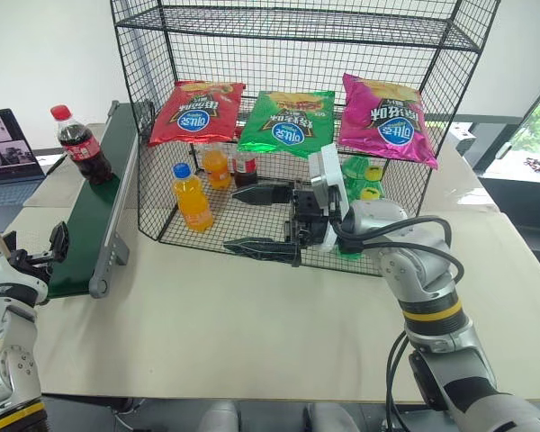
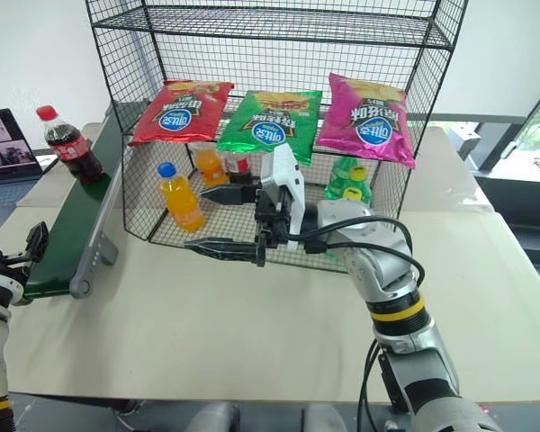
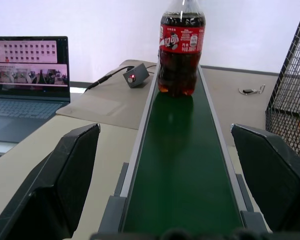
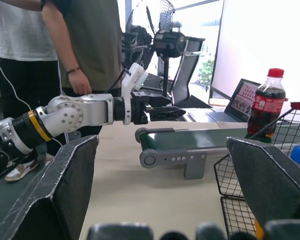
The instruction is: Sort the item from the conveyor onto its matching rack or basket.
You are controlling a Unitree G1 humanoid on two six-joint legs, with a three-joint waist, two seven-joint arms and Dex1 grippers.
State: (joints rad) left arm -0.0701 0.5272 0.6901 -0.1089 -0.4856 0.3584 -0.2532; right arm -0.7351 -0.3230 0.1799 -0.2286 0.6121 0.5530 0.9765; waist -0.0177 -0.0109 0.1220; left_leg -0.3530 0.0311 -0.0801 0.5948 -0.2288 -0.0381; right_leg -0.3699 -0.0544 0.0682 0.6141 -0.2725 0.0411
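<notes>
Nearest the head camera, the right pincer (image 1: 263, 219) hangs above the tabletop (image 1: 252, 333) in front of the wire rack (image 1: 297, 135), its two black fingers spread wide and holding nothing. The left pincer (image 4: 157, 106) sits at the near end of the conveyor (image 1: 94, 211), fingers also spread and empty, aimed along the green belt.

The cola bottle (image 3: 181, 47) stands upright on the belt around its middle, well apart from the left pincer. It is roughly centred between the side rails.

Recommended procedure for the pick, as judged from this layout:
- Keep the left pincer centred over the belt so that the bottle passes between both fingers, not against one.
- Grip the body at or just below the red label; the cap and neck are narrow and would let the bottle swing.
- Close only once the bottle is fully between the fingers. An early close risks tipping a tall, narrow bottle.
- Lift straight up clear of the rails before moving sideways.

In the rack, a similar cola bottle (image 1: 245, 168) stands on the lower tier beside the orange drink bottles (image 1: 192, 196), which suggests the matching spot.
</notes>
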